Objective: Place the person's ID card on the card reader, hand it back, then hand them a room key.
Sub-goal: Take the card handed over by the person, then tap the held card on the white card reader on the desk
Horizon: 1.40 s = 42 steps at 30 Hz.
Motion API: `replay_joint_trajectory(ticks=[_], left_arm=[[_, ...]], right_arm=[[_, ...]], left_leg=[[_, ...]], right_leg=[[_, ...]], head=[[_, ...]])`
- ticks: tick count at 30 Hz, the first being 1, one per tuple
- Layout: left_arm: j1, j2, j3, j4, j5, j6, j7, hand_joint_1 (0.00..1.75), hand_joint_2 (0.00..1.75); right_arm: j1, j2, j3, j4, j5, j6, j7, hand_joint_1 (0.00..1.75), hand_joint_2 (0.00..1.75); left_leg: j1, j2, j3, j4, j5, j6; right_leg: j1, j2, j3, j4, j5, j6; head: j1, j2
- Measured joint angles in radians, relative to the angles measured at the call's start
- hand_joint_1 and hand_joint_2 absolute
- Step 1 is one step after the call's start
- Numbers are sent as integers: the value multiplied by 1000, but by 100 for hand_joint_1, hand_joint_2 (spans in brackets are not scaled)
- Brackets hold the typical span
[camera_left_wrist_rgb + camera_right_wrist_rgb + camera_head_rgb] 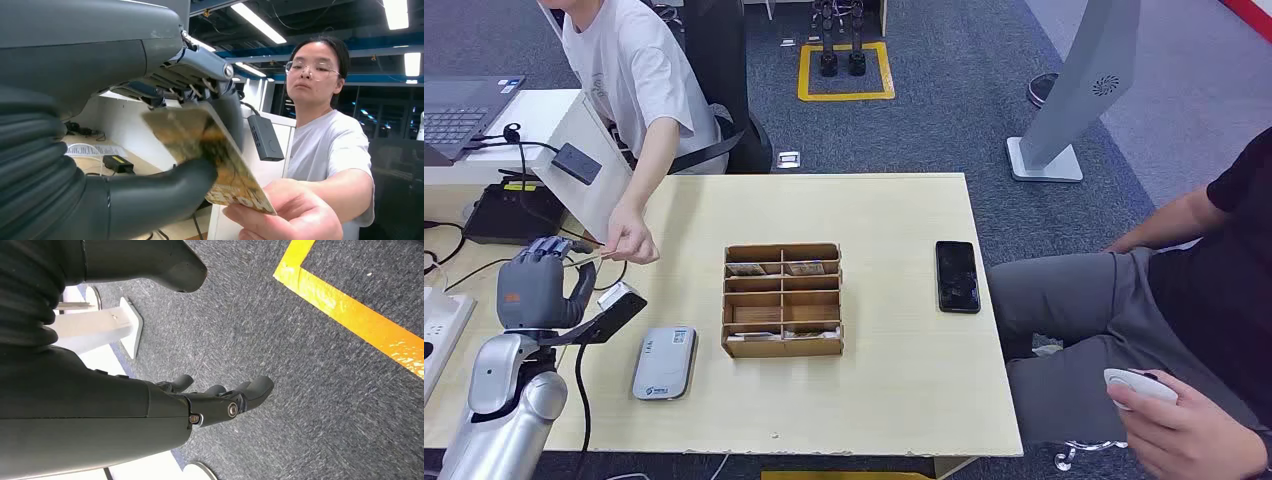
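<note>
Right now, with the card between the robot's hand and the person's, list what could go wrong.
1. The card is pinched by the left hand while the person's hand grips its far end. If either lets go or pulls at the wrong moment, it could drop or bend.
2. The handover happens over the table's left end, above cables, so a dropped card may land among them.
3. The card reader lies below the arm and could get bumped.

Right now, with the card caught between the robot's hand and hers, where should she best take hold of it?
At the free corner sticking out past the left hand, coming from her own side. The card is thin and flat, and the thumb and fingers cover its near half, so pinching both faces of the far end, as the person's hand does, seems surest.
</note>
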<state>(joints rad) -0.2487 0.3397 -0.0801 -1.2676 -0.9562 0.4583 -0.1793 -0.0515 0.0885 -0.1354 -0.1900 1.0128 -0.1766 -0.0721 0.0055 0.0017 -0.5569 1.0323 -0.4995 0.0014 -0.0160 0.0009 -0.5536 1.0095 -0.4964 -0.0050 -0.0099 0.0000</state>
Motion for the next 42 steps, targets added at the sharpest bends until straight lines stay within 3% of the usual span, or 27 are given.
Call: replay_joint_trajectory(ticks=[8,13,16,22,27,42], left_arm=[[0,-1,0,0,30,1,-14,175,175],[6,-6,1,-6,174,-21,-90,175,175],[10,-23,6,-21,313,-88,-114,175,175],[17,-49,15,-37,514,-308,-62,175,175],[80,-49,35,-69,624,-472,-48,175,175],[214,-33,42,-110,586,-532,-27,175,175]], right_arm=[[0,0,0,0,2,-1,-8,0,175],[0,0,0,0,3,-2,-12,0,175],[0,0,-3,0,3,-6,-12,0,175],[3,0,-15,0,-6,-20,-16,0,175],[8,0,-27,0,-8,-27,-16,0,175],[11,0,-41,0,-6,-32,-15,0,175]], left_leg=[[0,0,0,0,0,0],[0,0,0,0,0,0],[0,0,0,0,0,0],[0,0,0,0,0,0],[0,0,0,0,0,0],[0,0,-1,0,0,0]], right_leg=[[0,0,0,0,0,0],[0,0,0,0,0,0],[0,0,0,0,0,0],[0,0,0,0,0,0],[0,0,0,0,0,0],[0,0,-1,0,0,0]], head=[[0,0],[0,0],[0,0],[0,0],[0,0],[0,0]])
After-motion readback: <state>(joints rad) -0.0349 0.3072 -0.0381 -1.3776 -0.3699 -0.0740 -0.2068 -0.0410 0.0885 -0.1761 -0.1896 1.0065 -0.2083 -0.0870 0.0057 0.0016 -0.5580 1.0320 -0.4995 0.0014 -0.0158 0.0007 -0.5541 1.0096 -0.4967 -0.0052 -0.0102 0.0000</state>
